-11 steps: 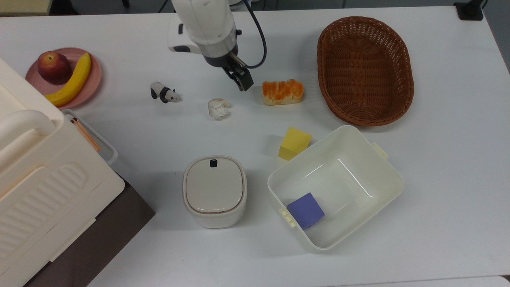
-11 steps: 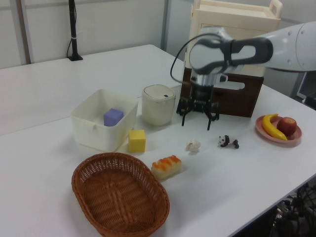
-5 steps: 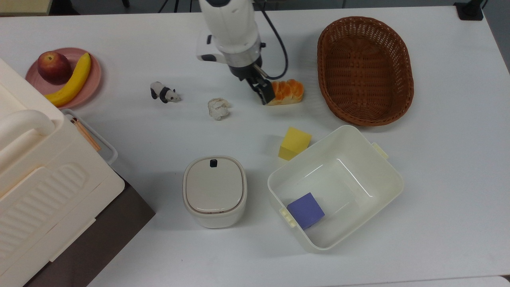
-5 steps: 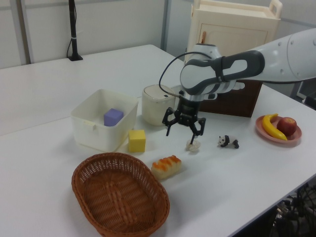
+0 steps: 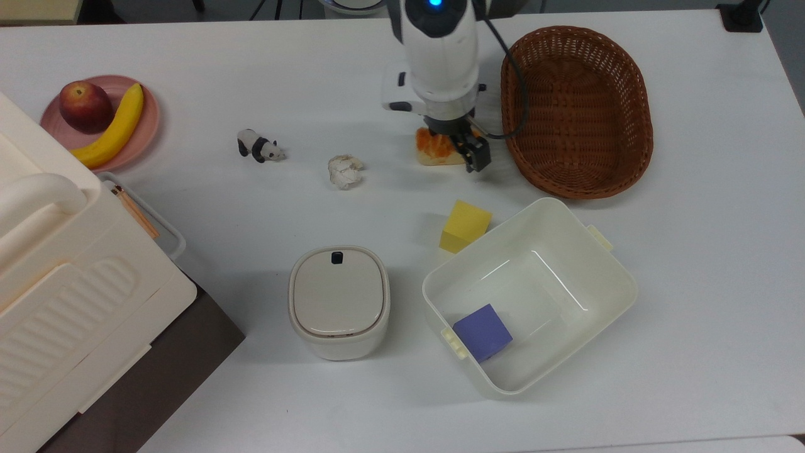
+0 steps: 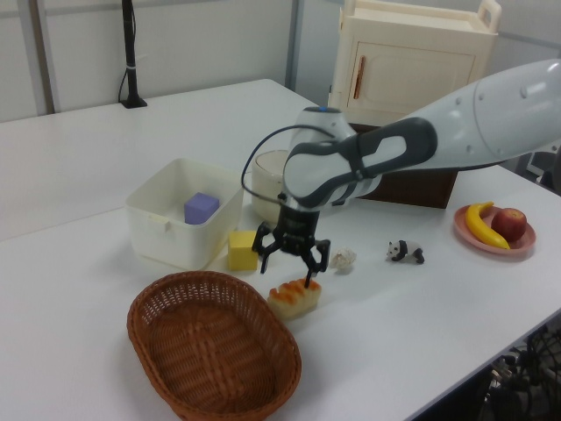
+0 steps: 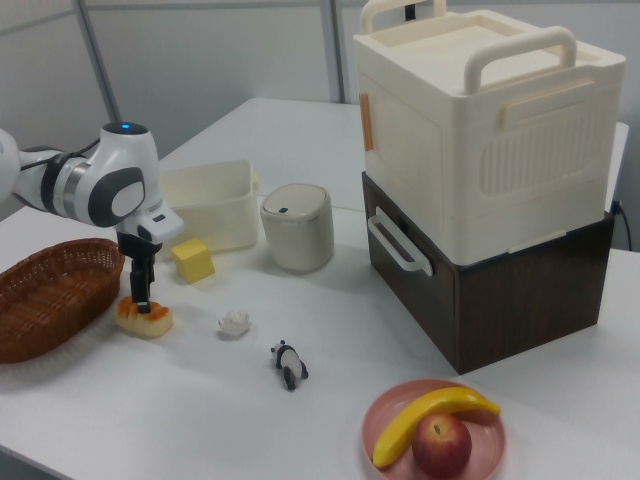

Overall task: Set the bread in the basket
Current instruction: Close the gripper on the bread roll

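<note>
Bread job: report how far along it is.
Done: the open gripper is lined up just above the glossy orange-topped bread loaf. In hand: nothing gripped yet; the loaf sits on the white table. Left: lower, close on it, lift, and carry it to the empty dark brown wicker basket beside it.

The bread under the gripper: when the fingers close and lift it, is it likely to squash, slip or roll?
The bread looks like a soft loaf, so it may give under the open gripper. Its glossy, lumpy orange top could be a little slippery. Its flat pale base lies on the table, so it probably won't roll, and being small it is likely light to carry to the basket.
</note>
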Robot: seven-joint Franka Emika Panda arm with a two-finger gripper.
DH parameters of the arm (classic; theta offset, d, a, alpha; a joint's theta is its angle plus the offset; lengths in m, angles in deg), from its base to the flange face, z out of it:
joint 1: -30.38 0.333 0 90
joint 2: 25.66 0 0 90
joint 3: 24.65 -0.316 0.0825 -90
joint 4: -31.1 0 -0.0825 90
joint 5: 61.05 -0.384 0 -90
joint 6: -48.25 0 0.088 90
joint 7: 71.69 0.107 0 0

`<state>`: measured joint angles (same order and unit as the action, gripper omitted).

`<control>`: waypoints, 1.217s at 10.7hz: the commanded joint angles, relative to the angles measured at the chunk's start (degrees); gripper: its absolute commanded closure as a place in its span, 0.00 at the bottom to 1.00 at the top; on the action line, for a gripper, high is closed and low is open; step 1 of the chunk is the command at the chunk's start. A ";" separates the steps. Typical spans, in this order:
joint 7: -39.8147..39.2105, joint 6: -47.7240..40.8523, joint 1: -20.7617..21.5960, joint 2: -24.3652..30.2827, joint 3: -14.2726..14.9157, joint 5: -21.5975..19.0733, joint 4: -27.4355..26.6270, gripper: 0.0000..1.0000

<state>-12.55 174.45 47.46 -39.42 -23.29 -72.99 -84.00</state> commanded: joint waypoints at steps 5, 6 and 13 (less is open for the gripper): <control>-6.56 0.28 2.43 -0.13 0.58 -0.98 -2.49 0.33; -10.15 0.19 2.43 -0.13 0.58 -0.98 -2.67 0.53; -17.30 -9.98 -2.92 6.36 1.20 -1.15 2.14 0.93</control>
<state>-26.88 171.52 46.87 -38.45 -22.61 -72.99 -84.33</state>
